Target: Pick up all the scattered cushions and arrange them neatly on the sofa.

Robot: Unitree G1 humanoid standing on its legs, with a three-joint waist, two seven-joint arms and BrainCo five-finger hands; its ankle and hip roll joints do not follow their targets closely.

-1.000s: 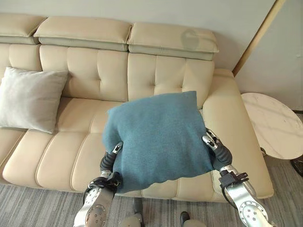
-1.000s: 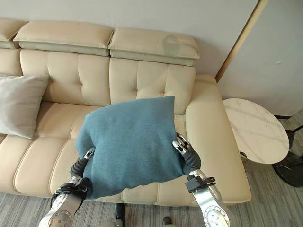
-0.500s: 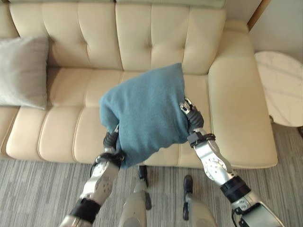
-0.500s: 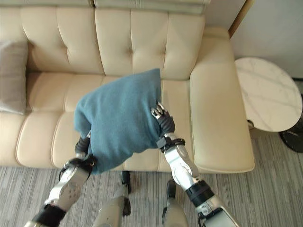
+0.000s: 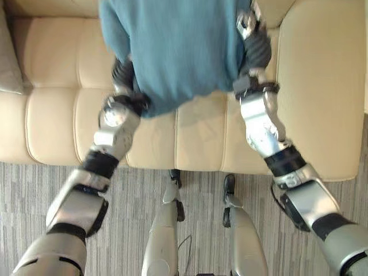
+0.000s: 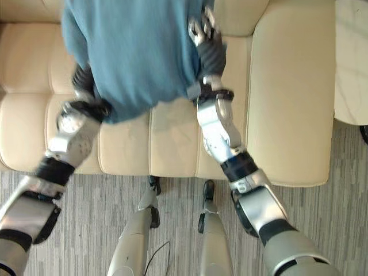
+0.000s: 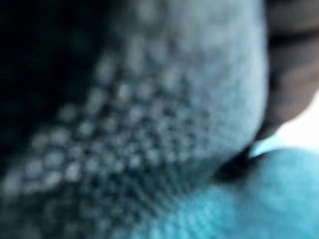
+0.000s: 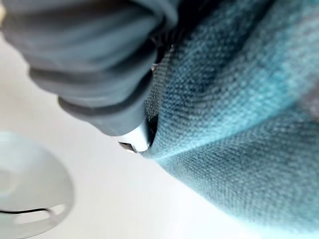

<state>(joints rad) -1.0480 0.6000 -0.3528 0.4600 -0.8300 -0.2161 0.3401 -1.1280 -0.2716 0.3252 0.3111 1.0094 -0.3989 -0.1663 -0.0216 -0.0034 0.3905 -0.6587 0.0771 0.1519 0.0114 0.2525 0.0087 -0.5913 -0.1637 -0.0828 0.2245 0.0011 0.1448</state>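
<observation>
The left robot hand and right robot hand press against opposite sides of the teal cushion at the top centre of the frame, above the cream sofa. Whether their fingers curl round the fabric I cannot tell. A grey cushion lies at the left edge.

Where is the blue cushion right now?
The blue cushion is held up between the left robot hand and right robot hand, above the sofa seat, near its armrest.
</observation>
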